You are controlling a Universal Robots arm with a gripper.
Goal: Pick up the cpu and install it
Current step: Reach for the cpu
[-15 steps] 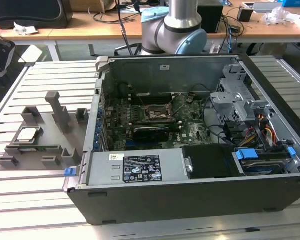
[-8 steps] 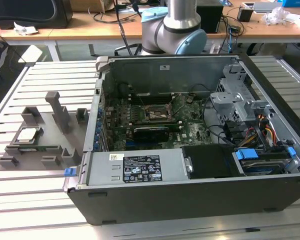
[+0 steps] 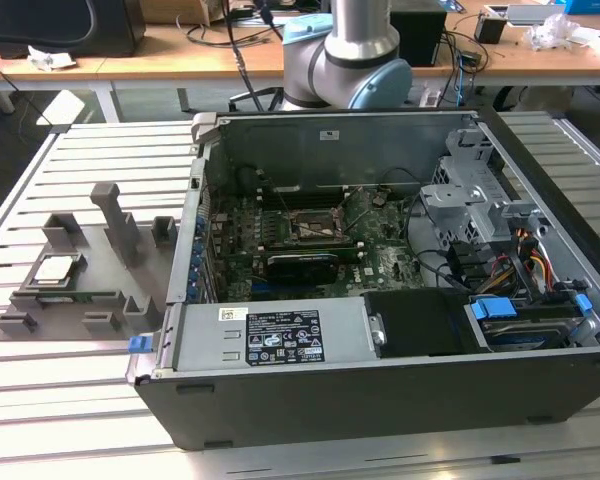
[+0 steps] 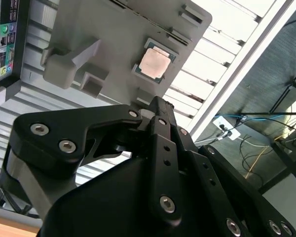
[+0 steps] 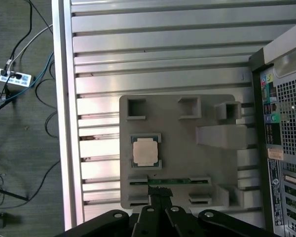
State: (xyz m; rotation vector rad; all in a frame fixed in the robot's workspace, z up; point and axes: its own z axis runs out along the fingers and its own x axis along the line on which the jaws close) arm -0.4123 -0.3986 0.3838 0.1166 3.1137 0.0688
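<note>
pincer (image 5: pixel 156 191) closed near cpu (image 5: pixel 146 151); flat, top up

On my feed the cpu (image 3: pixel 57 268) shows a silver-grey top with a thin green edge, and it looks pinkish in the second wrist view. The fixture tray (image 3: pixel 110 296) is plain mid-grey. The worktop (image 3: pixel 70 400) is pale silver, striped by its slats. The computer case (image 3: pixel 380 410) is dark grey, the motherboard (image 3: pixel 380 265) green, the clips (image 3: pixel 495 307) blue and the label (image 3: pixel 283 338) black-and-white.
</note>
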